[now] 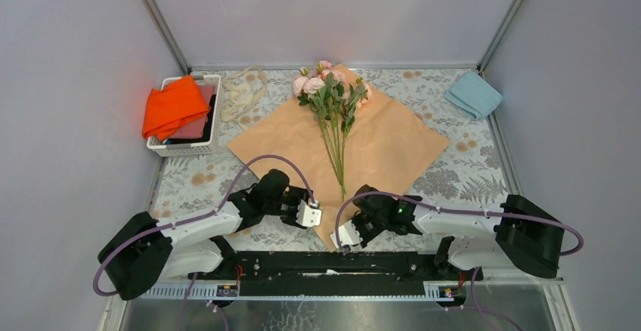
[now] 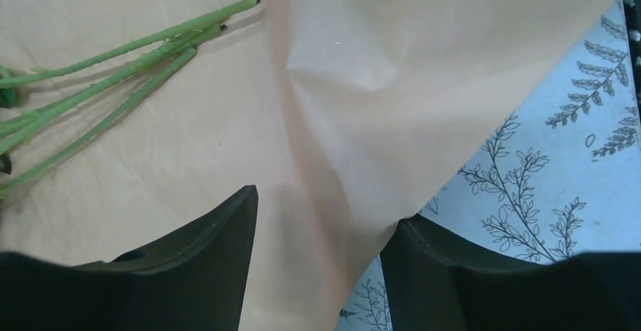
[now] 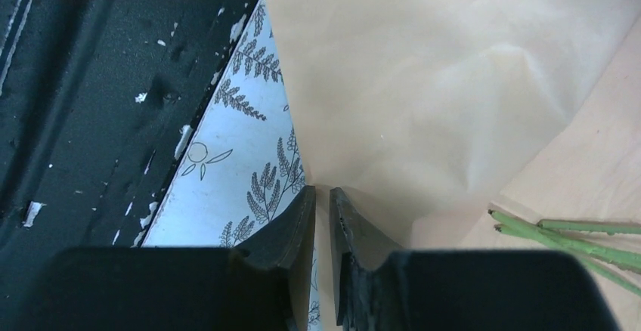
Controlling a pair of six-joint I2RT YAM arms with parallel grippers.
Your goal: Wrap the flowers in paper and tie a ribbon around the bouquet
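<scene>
Now, your flowers lie in the middle of the paper, which is spread peach face up on the table as a diamond, with one corner toward the arms. Their long axis runs along the diagonal of the sheet: the pink blooms point to the far corner and the cut stems point to the near corner. I judge that this position lets you fold the near corner up over the stem ends to begin the cone. For this the right gripper has its fingers pressed almost together on the near corner of the paper, and that corner stands up from the table. The left gripper is just beside it, fingers spread wide on either side of the raised fold and not gripping it. The ribbon lies at the far left, just beside the basket and a little apart from the paper.
</scene>
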